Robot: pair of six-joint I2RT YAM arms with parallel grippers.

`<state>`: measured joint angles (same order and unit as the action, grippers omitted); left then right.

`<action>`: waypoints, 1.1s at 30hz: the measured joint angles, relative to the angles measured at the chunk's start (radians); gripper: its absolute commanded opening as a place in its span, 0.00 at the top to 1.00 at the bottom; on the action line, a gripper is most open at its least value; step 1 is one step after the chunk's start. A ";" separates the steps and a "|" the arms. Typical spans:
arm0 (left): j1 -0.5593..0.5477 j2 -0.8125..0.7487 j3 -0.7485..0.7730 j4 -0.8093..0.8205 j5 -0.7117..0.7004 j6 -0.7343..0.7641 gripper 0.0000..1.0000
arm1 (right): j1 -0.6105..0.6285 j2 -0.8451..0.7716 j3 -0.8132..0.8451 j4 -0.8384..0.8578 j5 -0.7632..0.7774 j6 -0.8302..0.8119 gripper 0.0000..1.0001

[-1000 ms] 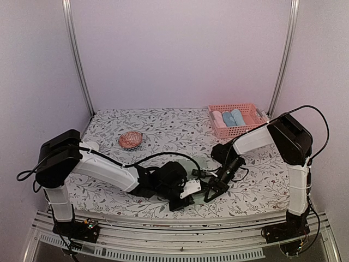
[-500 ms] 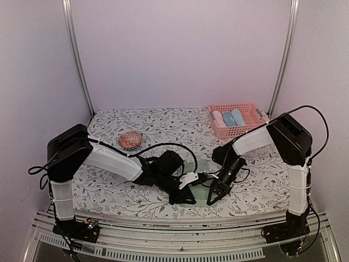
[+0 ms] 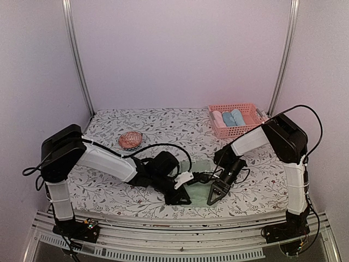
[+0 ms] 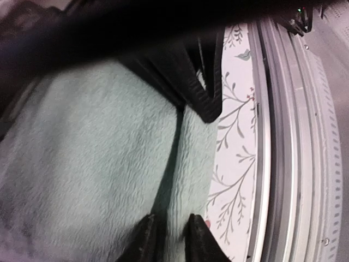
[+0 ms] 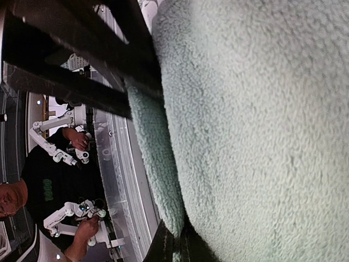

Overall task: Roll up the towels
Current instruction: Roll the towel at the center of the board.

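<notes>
Pale and fluffy, the green towel (image 3: 197, 192) is lying flat on the flowered table cover (image 3: 136, 123) near the front edge, sitting between the two grippers. The right gripper (image 3: 214, 195) is reaching down onto the towel's right side with its fingers pressed together. In the right wrist view they seem to be pinching a folded edge of the cloth (the angle is steep, so the hold itself is hard to make out). The left gripper (image 3: 184, 188) is hanging low over the towel's left side. Both fingertips are showing in its own camera, over the pile, and they are standing a little apart. A crease is running along the towel near the front edge. Far back on the right, a pink basket (image 3: 240, 131) is holding rolled blue towels (image 3: 233, 118) beside a paler roll (image 3: 218, 118). A reddish ball (image 3: 130, 140) is sitting well apart, back on the left.
</notes>
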<state>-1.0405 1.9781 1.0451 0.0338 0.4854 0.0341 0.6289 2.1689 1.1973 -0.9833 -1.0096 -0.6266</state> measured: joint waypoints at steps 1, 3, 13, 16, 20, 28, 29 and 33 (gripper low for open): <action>-0.003 -0.038 -0.036 0.003 -0.034 -0.005 0.71 | -0.001 0.005 0.003 -0.005 -0.002 0.005 0.96; -0.018 -0.100 -0.087 0.000 -0.110 0.006 0.68 | -0.002 0.013 0.011 -0.015 -0.006 0.012 0.96; -0.212 -0.181 -0.080 -0.039 -0.464 0.161 0.76 | -0.002 0.028 0.027 -0.043 -0.006 0.029 0.96; -0.233 -0.157 -0.017 -0.065 -0.484 0.212 0.75 | -0.002 0.031 0.030 -0.047 -0.008 0.032 0.96; -0.241 -0.112 0.048 -0.083 -0.527 0.258 0.73 | -0.002 0.033 0.032 -0.050 -0.007 0.036 0.96; -0.258 -0.101 0.060 -0.126 -0.513 0.306 0.91 | -0.002 0.034 0.034 -0.052 -0.008 0.037 0.96; -0.259 -0.097 0.066 -0.131 -0.507 0.309 0.89 | -0.002 0.035 0.034 -0.053 -0.008 0.037 0.96; -0.260 -0.066 0.096 -0.145 -0.494 0.318 0.83 | -0.002 0.036 0.035 -0.055 -0.008 0.036 0.96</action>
<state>-1.3006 1.9121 1.1408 -0.1108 -0.0086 0.3523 0.6270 2.2051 1.2324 -1.0386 -1.0176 -0.5903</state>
